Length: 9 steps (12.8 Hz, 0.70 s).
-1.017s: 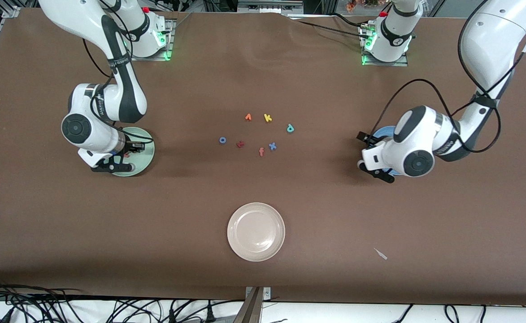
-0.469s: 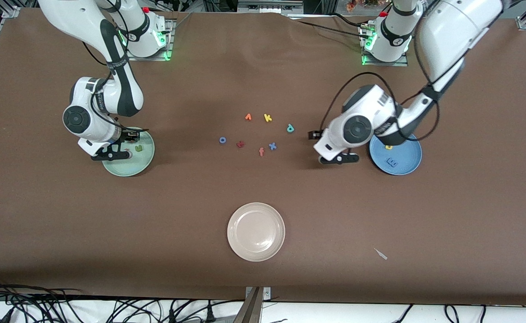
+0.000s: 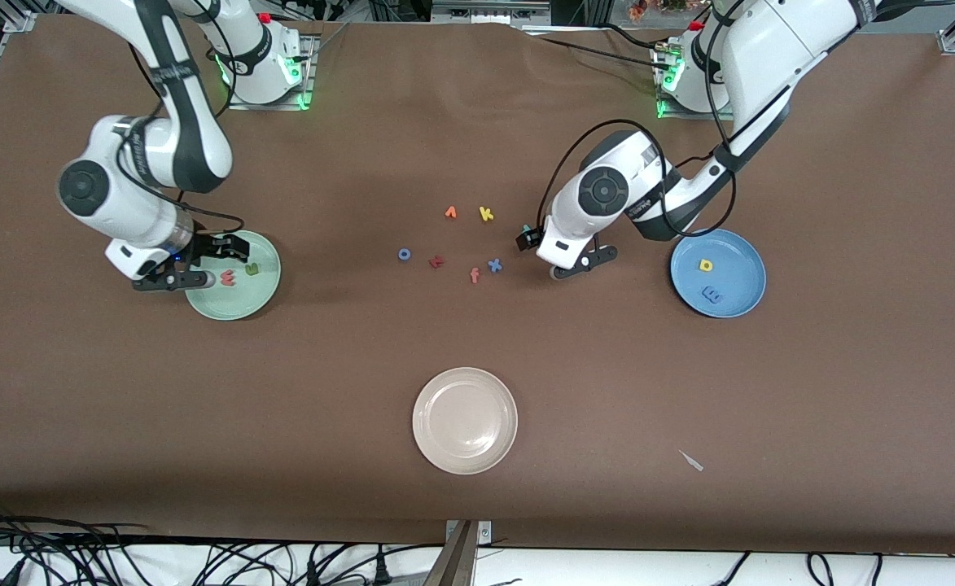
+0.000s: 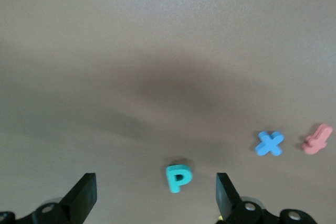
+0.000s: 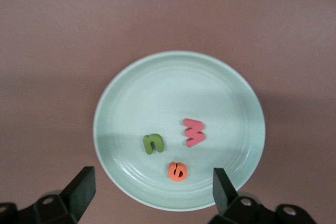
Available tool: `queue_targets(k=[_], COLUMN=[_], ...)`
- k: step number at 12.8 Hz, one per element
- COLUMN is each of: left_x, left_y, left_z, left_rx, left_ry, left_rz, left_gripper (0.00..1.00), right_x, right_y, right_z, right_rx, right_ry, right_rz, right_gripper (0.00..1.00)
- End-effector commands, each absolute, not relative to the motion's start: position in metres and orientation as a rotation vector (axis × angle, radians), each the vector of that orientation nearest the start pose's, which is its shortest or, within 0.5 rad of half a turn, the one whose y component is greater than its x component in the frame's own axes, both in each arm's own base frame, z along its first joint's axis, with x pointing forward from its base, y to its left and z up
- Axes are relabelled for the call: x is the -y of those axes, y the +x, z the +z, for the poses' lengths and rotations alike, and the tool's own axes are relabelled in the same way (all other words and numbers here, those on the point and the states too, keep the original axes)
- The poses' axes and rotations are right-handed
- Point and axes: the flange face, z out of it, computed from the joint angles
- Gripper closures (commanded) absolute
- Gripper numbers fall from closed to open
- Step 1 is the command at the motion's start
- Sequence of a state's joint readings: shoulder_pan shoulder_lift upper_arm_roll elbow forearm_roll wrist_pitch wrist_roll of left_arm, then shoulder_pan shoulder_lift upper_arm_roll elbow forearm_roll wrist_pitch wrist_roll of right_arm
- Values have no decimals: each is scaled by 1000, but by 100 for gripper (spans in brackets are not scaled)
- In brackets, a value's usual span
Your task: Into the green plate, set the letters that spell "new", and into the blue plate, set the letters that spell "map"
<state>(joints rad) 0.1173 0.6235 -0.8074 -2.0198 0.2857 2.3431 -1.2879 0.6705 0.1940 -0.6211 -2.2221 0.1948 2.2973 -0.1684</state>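
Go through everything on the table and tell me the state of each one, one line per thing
green plate: holds the n, e and w
blue plate: holds the yellow a and blue m
teal p: loose on the table, under the left gripper
beige-white plate: holds nothing
left gripper: open, over the p
right gripper: open, holds nothing, over the green plate

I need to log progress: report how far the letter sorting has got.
Done: the n, e and w lie in the green plate, under the open right hand; the a and m lie in the blue plate. In hand: the open left hand hovers over the teal p. Left: carrying it to the blue plate.
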Motion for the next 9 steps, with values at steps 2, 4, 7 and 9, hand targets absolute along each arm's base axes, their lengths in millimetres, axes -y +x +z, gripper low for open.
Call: queue_targets(k=[2,4,7,9], left_x=[384,391,406,411], left_y=[445,440,428,423], left_z=[213,204,198,190], left_rx=[980,1098,1212,1251], left_ry=[-3020,-2982,-2961,-2940], left_rz=[206,158,113,98], left_gripper=[0,0,0,0], right_x=[-16,-15,-10,11], right_y=[574,585,605,619], right_z=[408,466,523,563], right_rx=[148,206,228,180], right_ry=[-3044,-3012,-3059,-3103], right_rz=[206,310,160,24], right_gripper=[0,0,0,0])
